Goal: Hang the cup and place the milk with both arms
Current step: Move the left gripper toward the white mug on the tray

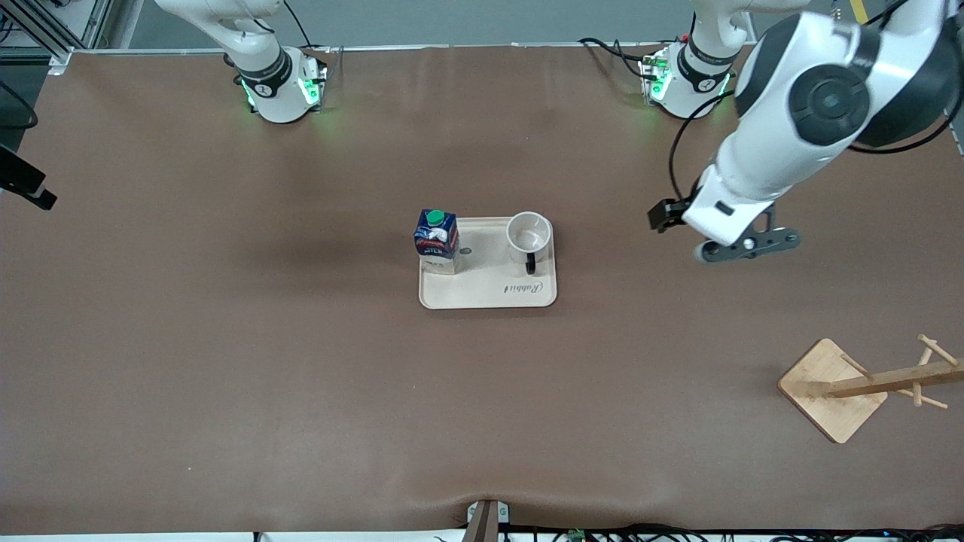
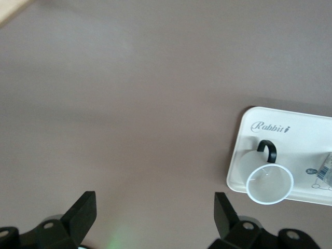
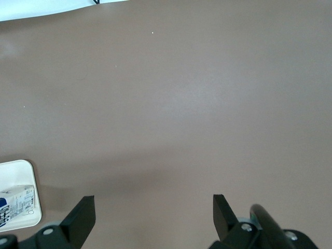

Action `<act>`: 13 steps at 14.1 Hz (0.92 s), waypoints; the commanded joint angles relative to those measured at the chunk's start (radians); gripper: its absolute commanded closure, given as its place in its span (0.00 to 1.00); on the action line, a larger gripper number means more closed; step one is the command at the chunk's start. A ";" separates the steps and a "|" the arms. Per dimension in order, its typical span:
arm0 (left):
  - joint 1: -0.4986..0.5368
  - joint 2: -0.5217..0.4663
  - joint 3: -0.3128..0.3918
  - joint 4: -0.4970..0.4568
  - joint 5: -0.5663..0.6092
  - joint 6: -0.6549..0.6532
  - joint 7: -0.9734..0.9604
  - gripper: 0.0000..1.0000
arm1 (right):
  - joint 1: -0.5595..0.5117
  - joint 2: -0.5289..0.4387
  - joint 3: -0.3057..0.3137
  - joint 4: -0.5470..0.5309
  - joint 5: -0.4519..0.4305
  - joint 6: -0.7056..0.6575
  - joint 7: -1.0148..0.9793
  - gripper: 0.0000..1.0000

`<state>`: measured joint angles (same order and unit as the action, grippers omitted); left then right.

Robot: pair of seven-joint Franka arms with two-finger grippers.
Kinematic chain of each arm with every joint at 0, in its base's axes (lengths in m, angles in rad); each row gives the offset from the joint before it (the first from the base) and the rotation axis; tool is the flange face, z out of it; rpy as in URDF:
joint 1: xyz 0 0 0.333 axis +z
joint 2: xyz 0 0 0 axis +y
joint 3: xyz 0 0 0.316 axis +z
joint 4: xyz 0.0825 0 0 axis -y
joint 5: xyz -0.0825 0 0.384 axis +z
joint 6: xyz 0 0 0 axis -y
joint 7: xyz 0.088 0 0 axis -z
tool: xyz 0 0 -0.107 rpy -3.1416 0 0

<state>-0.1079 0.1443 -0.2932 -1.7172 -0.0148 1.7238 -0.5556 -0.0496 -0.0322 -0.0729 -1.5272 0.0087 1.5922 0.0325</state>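
The white cup (image 1: 529, 232) with a black handle stands upright on a cream tray (image 1: 489, 290) at mid-table. The dark blue milk carton (image 1: 437, 239) with a green cap stands on the same tray, at its end toward the right arm. My left gripper (image 1: 745, 247) hangs over bare table between the tray and the left arm's end, open and empty. In the left wrist view its jaws (image 2: 155, 207) stand wide apart, with the cup (image 2: 269, 183) and tray (image 2: 290, 124) off to one side. My right gripper (image 3: 154, 210) is open and empty over bare table; the milk (image 3: 13, 205) shows at that view's edge.
A wooden mug rack (image 1: 866, 384) with pegs stands on a square base near the left arm's end, nearer the front camera than the tray. A dark object (image 1: 22, 181) pokes in at the right arm's end of the table.
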 commanded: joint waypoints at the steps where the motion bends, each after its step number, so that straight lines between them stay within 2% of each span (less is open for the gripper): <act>1: 0.013 -0.028 -0.029 -0.148 -0.079 0.142 -0.009 0.00 | -0.010 -0.011 0.005 0.004 0.016 -0.009 0.004 0.00; 6: -0.002 -0.003 -0.127 -0.288 -0.080 0.336 -0.127 0.00 | -0.010 -0.011 0.005 0.004 0.016 -0.011 0.006 0.00; 13: -0.107 0.173 -0.135 -0.309 -0.076 0.563 -0.205 0.00 | -0.010 -0.011 0.005 0.002 0.017 -0.011 0.006 0.00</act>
<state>-0.2048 0.2774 -0.4252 -2.0328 -0.0790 2.2268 -0.7489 -0.0496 -0.0322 -0.0731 -1.5271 0.0089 1.5920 0.0326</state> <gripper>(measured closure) 0.000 0.000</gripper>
